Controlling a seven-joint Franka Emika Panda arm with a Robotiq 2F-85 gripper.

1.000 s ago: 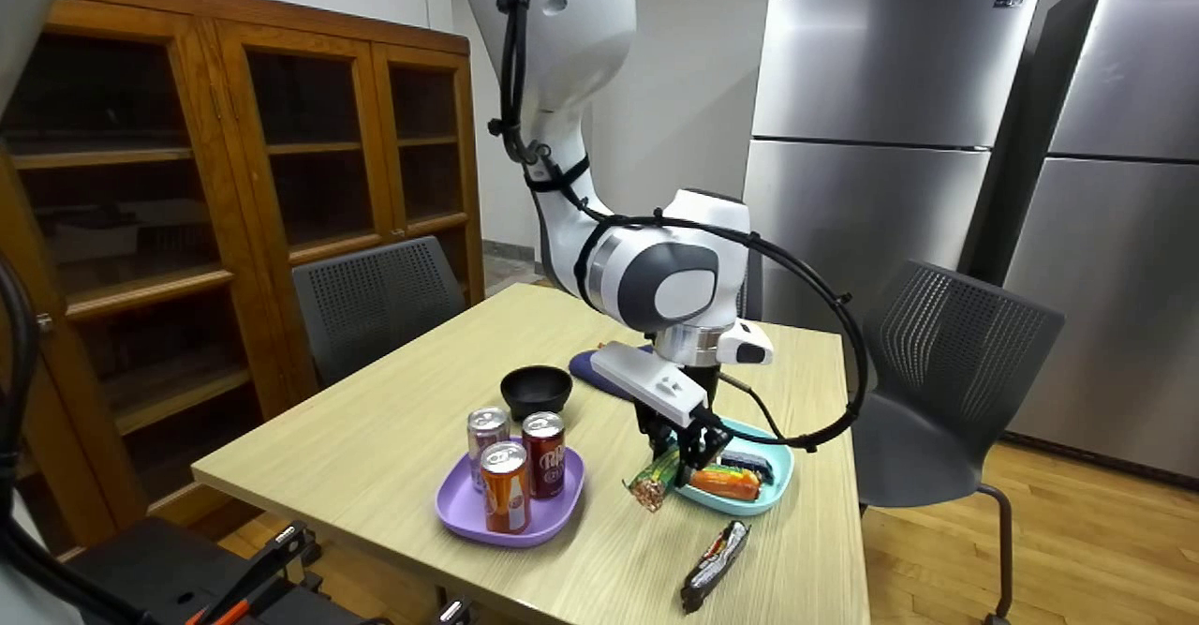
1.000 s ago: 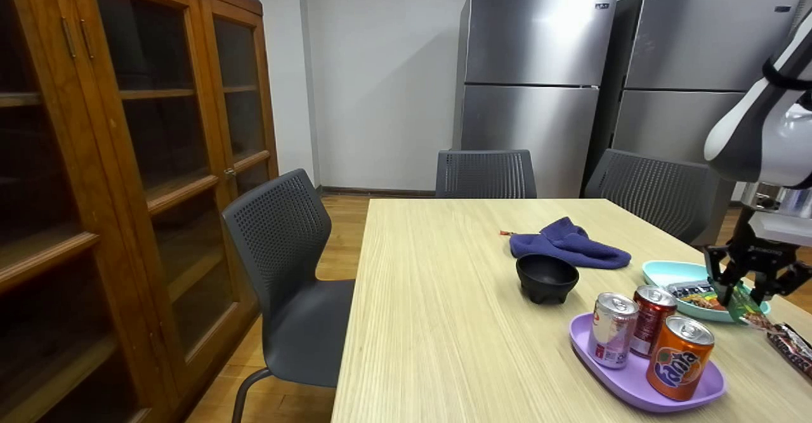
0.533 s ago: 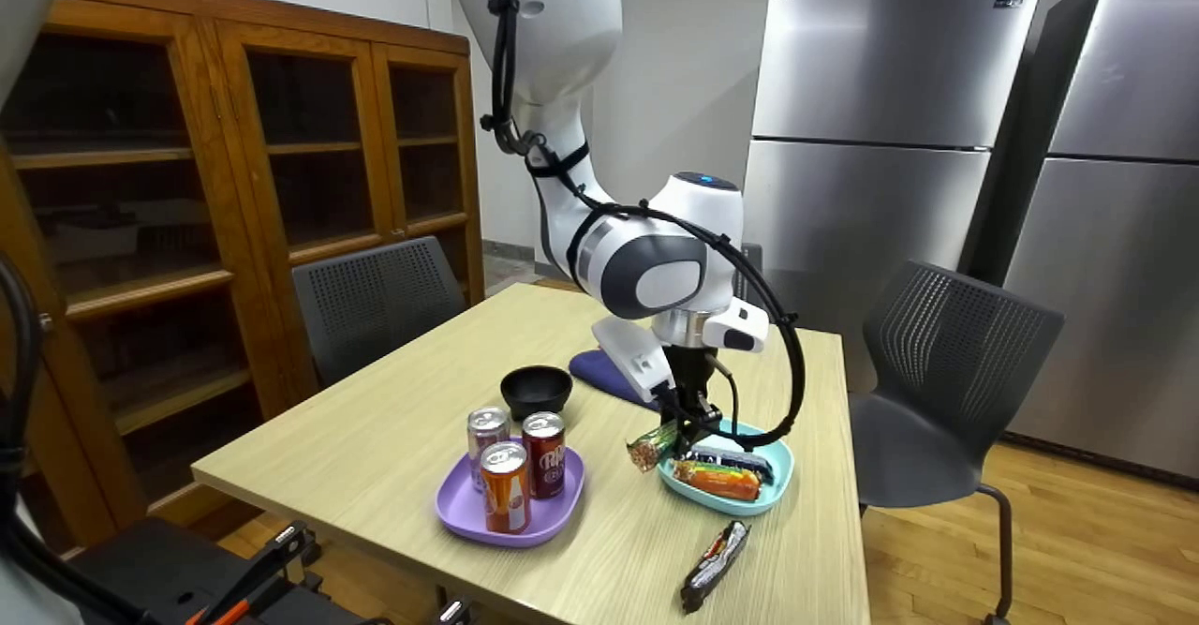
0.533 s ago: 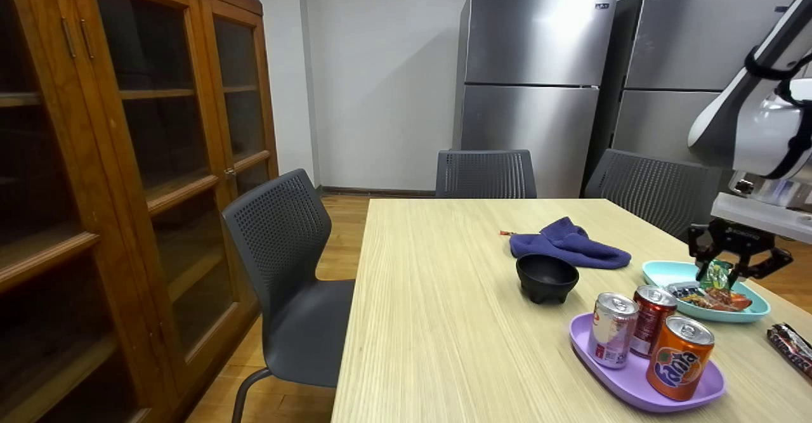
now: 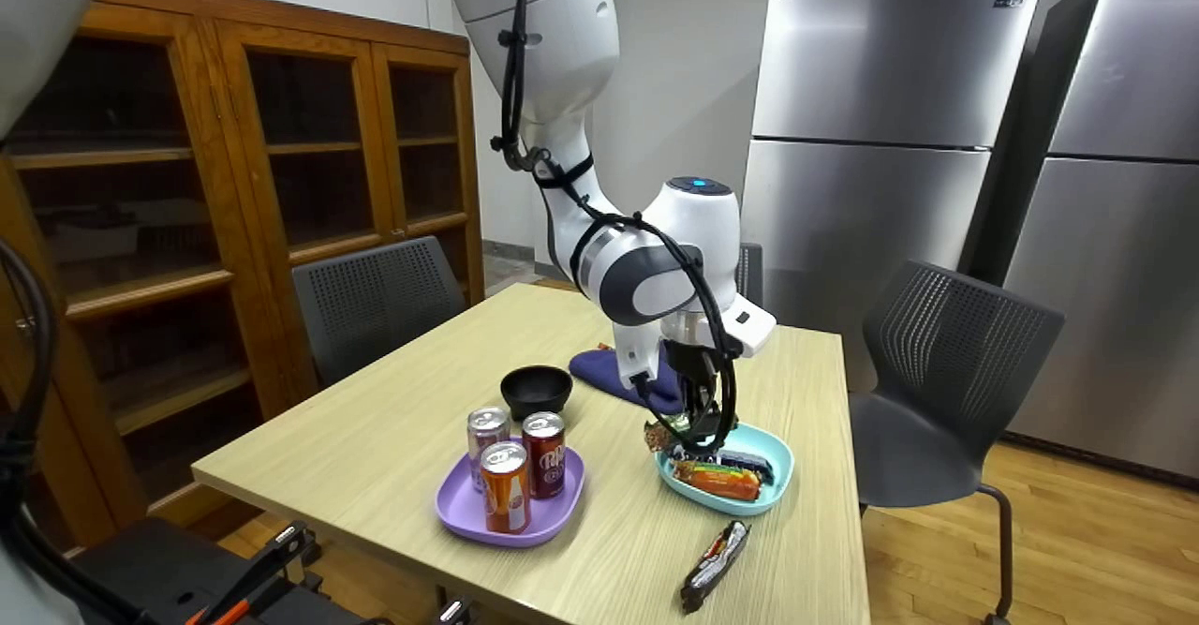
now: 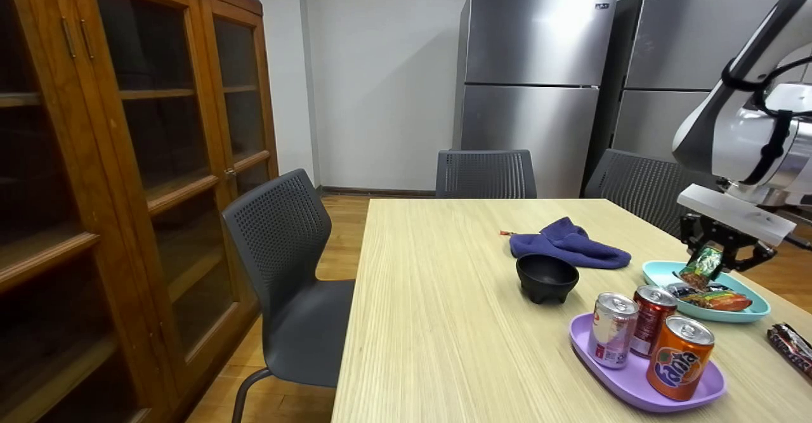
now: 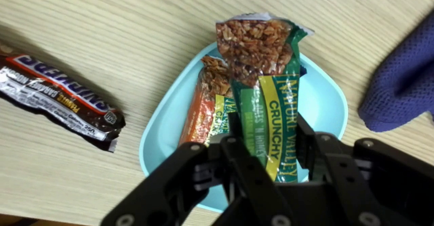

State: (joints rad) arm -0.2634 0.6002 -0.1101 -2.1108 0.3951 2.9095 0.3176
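Evidently, the partly closed pincer (image 7: pixel 268 131) grips the green snack bar (image 7: pixel 261 90) across its narrow width, likely its easiest span, above the blue plate (image 7: pixel 323 100) near an edge of the desk (image 5: pixel 403 391).

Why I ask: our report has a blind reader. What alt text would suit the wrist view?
The end effector grips a green Nature Valley Crunchy bar over a light-blue tray, where a partly hidden orange-wrapped bar lies. A Snickers bar rests on the wood-grain table to the left; a dark blue cloth shows at the right edge.
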